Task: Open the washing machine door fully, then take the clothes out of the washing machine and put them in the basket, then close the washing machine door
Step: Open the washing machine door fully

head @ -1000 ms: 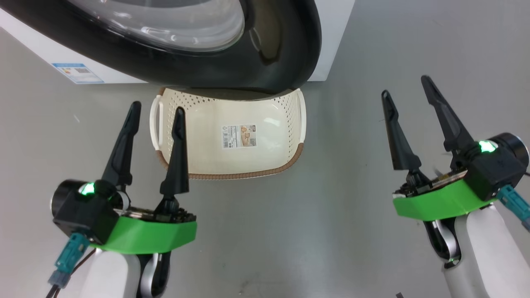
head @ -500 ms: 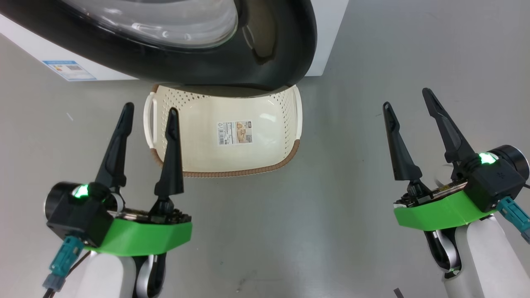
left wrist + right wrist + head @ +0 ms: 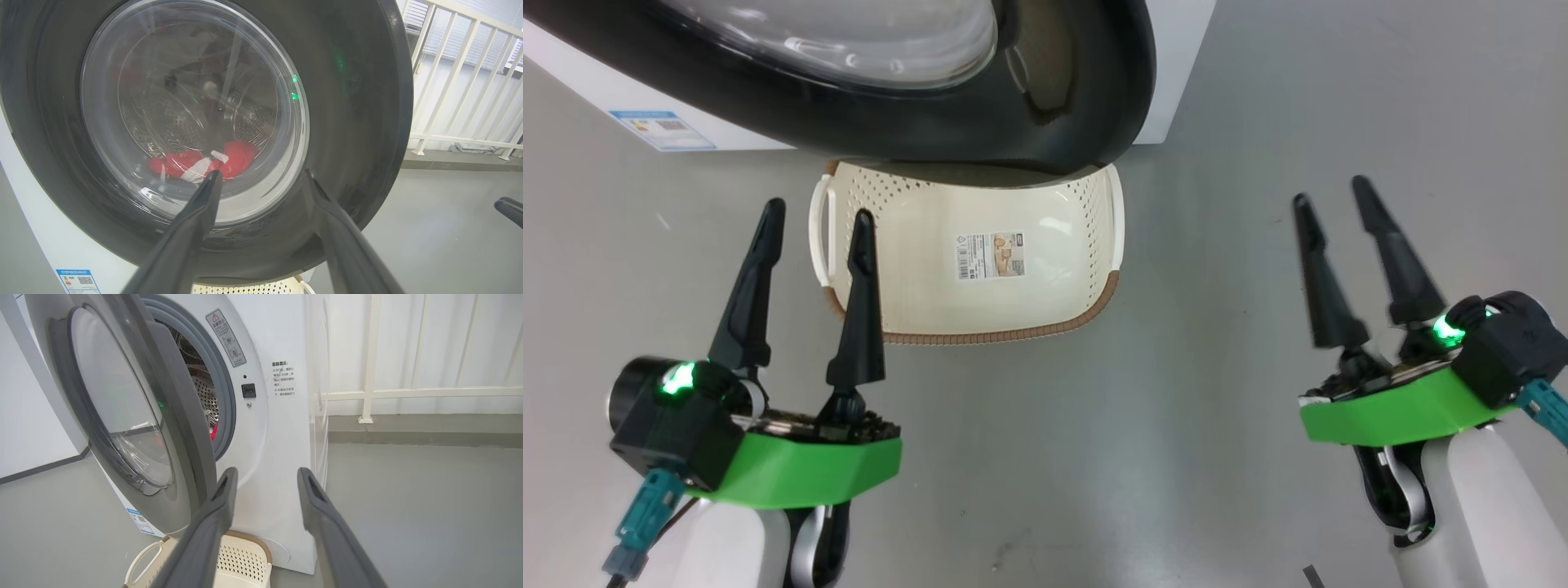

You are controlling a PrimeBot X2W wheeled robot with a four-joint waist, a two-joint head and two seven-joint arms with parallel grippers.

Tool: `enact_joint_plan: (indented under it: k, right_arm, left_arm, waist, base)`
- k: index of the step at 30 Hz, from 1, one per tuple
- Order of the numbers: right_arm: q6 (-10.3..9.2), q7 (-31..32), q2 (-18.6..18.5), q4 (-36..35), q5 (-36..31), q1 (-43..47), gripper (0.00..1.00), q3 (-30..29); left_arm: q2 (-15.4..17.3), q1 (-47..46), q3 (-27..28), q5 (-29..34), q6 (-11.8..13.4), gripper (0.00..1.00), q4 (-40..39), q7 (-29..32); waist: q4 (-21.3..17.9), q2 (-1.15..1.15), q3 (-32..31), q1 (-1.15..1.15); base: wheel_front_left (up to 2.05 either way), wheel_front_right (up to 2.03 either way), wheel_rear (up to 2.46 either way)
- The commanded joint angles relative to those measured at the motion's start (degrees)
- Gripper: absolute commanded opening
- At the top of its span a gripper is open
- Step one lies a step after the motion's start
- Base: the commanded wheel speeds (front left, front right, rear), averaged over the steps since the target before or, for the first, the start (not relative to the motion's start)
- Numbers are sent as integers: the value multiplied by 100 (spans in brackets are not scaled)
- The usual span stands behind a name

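Head view: left claw (image 3: 817, 211) has its fingers spread wide with nothing between them. The right claw (image 3: 1333, 192) is also parted, a little narrower, and empty. Both hang over grey floor.

The cream-white perforated plastic basket with a brown rim (image 3: 980, 336) sits on the floor just ahead of the left claw, toward its inner side, and well apart from the right claw. A barcode sticker (image 3: 990, 256) lies on the basket's bottom, its print too small to read.

The large round washing machine door (image 3: 915, 114), a glossy black rim around a bulging glass bowl, overhangs the basket's far end, ahead of both claws. Behind it stands the white boxy front-loading washing machine (image 3: 1176, 73). A small blue label (image 3: 663, 131) low on its front carries a square code; the text is unreadable.

Left wrist view adds: the left claw points at the glass. Through it, bright red clothes with white trim (image 3: 235, 157) lie low in the perforated steel drum, just past the fingertips.

Right wrist view adds:
- The door stands ajar, swung out left of the right claw, with a grey rubber ring (image 3: 231, 396) behind the gap.
- A red sliver of fabric shows in the gap.
- On the machine face there is a warning sticker with a red triangle (image 3: 225, 337) and a black square latch (image 3: 248, 390).
- A block of Chinese print (image 3: 284, 379) is headed 温馨提示; its smaller lines are illegible.
- A white railing (image 3: 408, 392) stands beyond.
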Motion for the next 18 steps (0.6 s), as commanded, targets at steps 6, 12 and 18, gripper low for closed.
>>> enact_joint_plan:
  k: [6,12,18]
  right_arm:
    - [36,116,37,157,1373,-582,0,268]
    - [36,618,37,300,2536,-1288,0,312]
    - [36,1660,37,533,4400,-2201,0,119]
  left_arm:
    - [103,53,145,35,-13,100,-268,-27]
    - [75,42,43,53,-22,100,-395,-27]
    - [57,4,-45,79,-22,100,-458,-27]
  waist:
    - [53,0,95,0]
    - [142,0,175,0]
    - [246,0,298,0]
  base:
    - [0,0,0]
    - [0,0,0]
    - [0,0,0]
